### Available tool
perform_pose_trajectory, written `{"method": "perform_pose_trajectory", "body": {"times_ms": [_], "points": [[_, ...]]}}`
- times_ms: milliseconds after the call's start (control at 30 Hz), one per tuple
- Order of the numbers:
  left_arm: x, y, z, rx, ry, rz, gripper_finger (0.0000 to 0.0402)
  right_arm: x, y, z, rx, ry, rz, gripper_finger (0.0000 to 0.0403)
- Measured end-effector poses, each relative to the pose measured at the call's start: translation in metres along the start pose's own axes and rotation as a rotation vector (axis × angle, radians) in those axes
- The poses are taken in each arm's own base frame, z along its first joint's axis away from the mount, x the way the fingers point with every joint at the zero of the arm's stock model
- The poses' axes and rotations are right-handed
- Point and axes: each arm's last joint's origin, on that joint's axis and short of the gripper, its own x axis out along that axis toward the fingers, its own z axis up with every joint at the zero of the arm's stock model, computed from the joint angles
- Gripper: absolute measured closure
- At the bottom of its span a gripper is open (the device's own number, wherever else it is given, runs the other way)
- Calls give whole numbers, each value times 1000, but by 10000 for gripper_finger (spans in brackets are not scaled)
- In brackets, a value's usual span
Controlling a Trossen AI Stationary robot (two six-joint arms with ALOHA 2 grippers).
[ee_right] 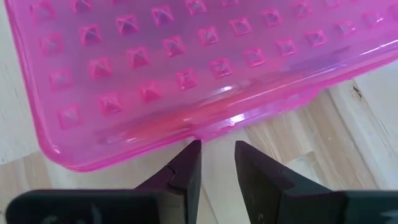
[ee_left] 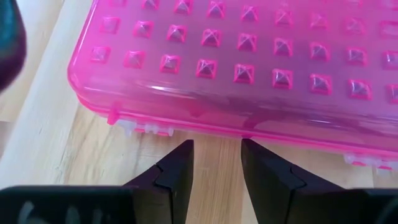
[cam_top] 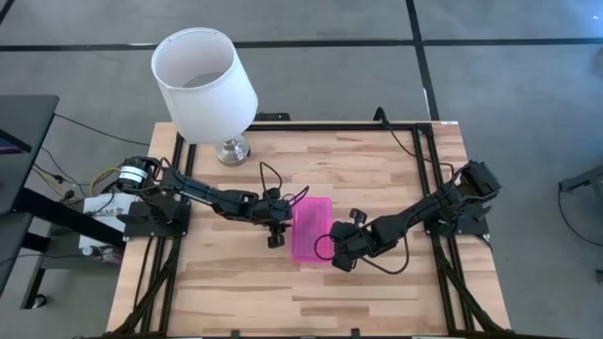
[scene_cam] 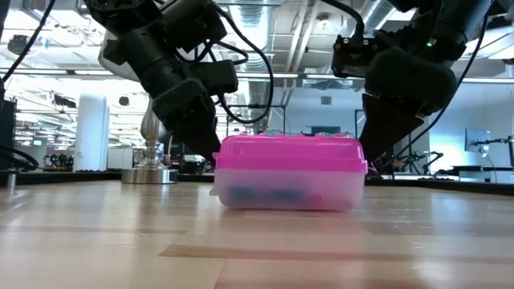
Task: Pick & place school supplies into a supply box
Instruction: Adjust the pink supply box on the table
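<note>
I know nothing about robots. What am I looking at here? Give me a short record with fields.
Setting: wooden table, seen from above
Box: supply box at the table's middle, pink lid closed, clear base
Contents: something blue shows dimly through the base; the items cannot be told apart
Left gripper: at one long edge of the box, fingers slightly apart, holding nothing
Right gripper: at the opposite side near a corner, fingers slightly apart, holding nothing
Other: white lamp at the table's far edge
</note>
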Motion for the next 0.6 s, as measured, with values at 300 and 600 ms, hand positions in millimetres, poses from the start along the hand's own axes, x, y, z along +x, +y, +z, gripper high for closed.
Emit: {"method": "perform_pose_trajectory", "body": {"times_ms": [300,600], "points": [[0,0,0,-9,-3,-6,273,2,-5,3,14,8,-14,310],[0,-1,0,-7,-3,-9,273,3,-7,3,16,11,-20,310]]}}
